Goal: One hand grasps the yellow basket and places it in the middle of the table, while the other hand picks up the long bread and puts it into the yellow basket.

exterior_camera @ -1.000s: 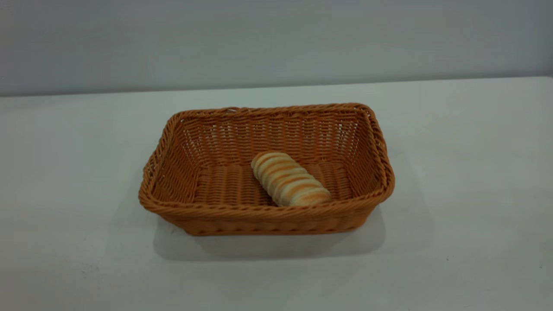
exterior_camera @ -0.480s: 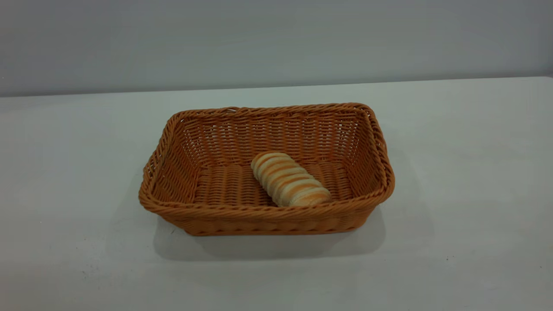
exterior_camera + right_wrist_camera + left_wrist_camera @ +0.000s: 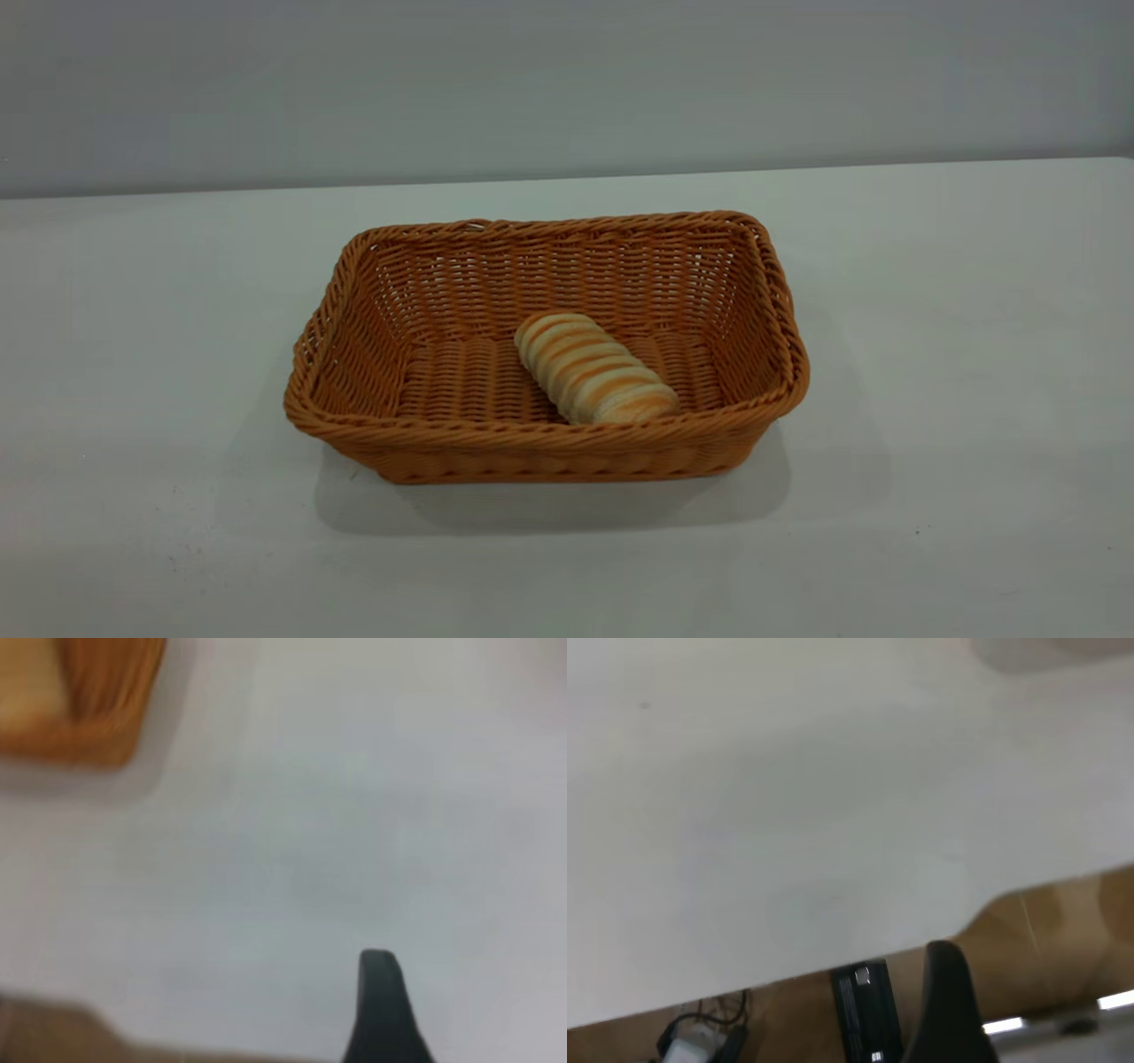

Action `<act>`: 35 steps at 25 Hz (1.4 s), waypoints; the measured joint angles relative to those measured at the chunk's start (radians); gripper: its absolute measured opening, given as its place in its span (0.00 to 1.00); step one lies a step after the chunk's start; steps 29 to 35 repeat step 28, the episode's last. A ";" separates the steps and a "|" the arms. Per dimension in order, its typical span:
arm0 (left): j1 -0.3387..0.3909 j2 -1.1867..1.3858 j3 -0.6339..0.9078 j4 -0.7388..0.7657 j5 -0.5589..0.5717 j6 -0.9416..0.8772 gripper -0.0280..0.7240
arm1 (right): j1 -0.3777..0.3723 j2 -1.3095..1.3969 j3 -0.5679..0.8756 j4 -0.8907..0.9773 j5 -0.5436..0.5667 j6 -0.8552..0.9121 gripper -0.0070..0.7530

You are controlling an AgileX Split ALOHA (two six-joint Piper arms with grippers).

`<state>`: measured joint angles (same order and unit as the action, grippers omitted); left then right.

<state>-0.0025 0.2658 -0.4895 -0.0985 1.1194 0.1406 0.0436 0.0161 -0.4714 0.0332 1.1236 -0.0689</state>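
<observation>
The yellow basket [image 3: 545,350] stands in the middle of the white table [image 3: 957,354]. The long bread [image 3: 594,368] lies on the basket's floor, right of its centre, slanting toward the front rim. Neither arm shows in the exterior view. The left gripper [image 3: 950,1010] shows only as a black tip in the left wrist view, over the table's edge and away from the basket. The right gripper [image 3: 383,1010] shows as a black tip in the right wrist view, above bare table, with a corner of the basket [image 3: 97,709] farther off. Nothing is held by either.
The left wrist view shows the table's edge [image 3: 921,948], with a brown floor [image 3: 1063,948], a black device [image 3: 864,1010] and cables [image 3: 700,1041] below it. A grey wall [image 3: 567,80] runs behind the table.
</observation>
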 joint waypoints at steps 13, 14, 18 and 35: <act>0.036 -0.287 0.000 -0.001 0.020 0.000 0.81 | -0.015 -0.033 0.000 0.002 0.009 0.000 0.74; 0.039 -0.288 0.000 -0.001 0.020 0.000 0.81 | -0.015 -0.033 0.000 0.002 0.009 0.000 0.74; 0.040 -0.288 0.000 -0.001 0.020 0.000 0.81 | -0.015 -0.033 0.000 0.002 0.009 0.000 0.74; 0.040 -0.289 0.000 -0.001 0.020 0.000 0.81 | -0.015 -0.033 0.000 0.002 0.009 0.000 0.74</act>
